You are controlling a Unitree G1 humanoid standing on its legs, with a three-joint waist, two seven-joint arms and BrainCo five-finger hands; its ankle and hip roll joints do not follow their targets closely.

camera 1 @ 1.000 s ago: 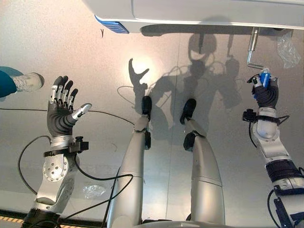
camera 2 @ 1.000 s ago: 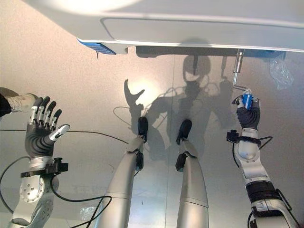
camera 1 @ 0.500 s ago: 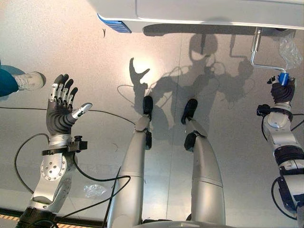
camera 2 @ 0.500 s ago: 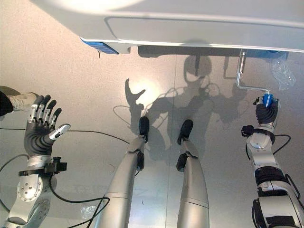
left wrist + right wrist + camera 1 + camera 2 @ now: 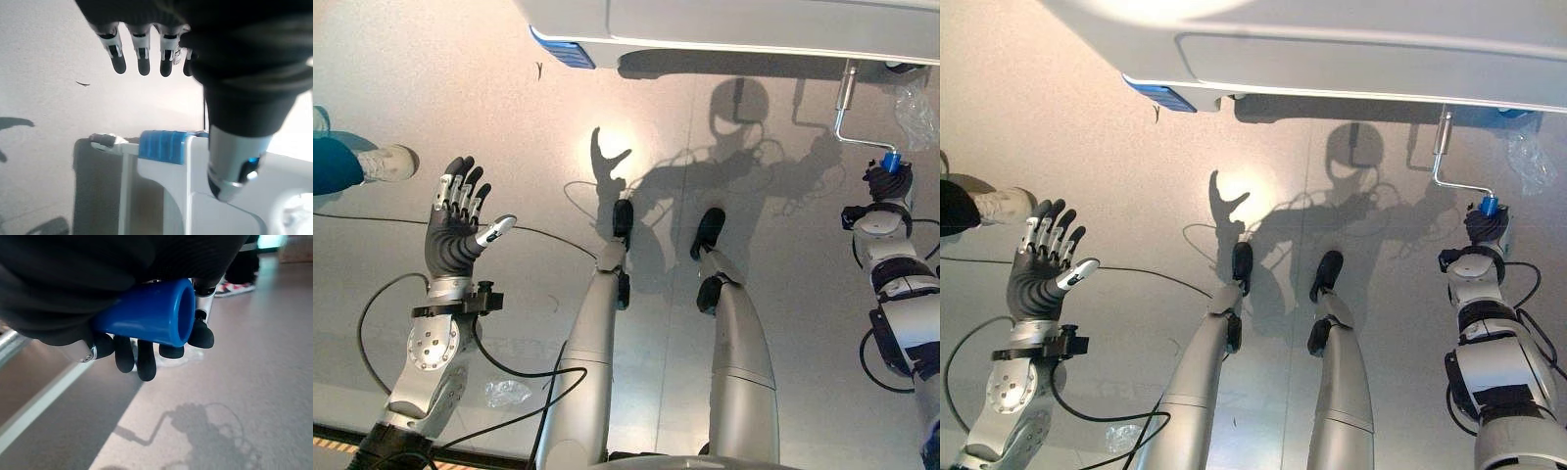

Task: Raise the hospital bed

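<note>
At the far left a person's leg in teal trousers with a pale shoe [image 5: 389, 162] stands on the grey floor [image 5: 509, 88]. Just to its right the left robot hand [image 5: 456, 227] is held up above the floor with its fingers straight and spread and the thumb out to the side, holding nothing. In the left wrist view those fingers [image 5: 142, 54] point out over the floor, and past them shows a white corner of the hospital bed [image 5: 195, 186] with a blue ribbed bumper [image 5: 163, 146].

Along the top of the head views runs the white underside edge of the bed [image 5: 734, 24], its blue corner bumper [image 5: 562, 48] at the left end. Further right, a silver crank rod [image 5: 843, 103] drops from the bed's edge and bends sideways to a blue crank handle [image 5: 1489, 206]. The right robot hand [image 5: 1485, 228] is curled round that handle; in the right wrist view its dark fingertips [image 5: 146, 363] wrap beneath the blue tube [image 5: 146, 313]. A crumpled clear plastic wrap [image 5: 915, 101] lies on the floor near the bed's edge at the far right, beside the crank.
</note>
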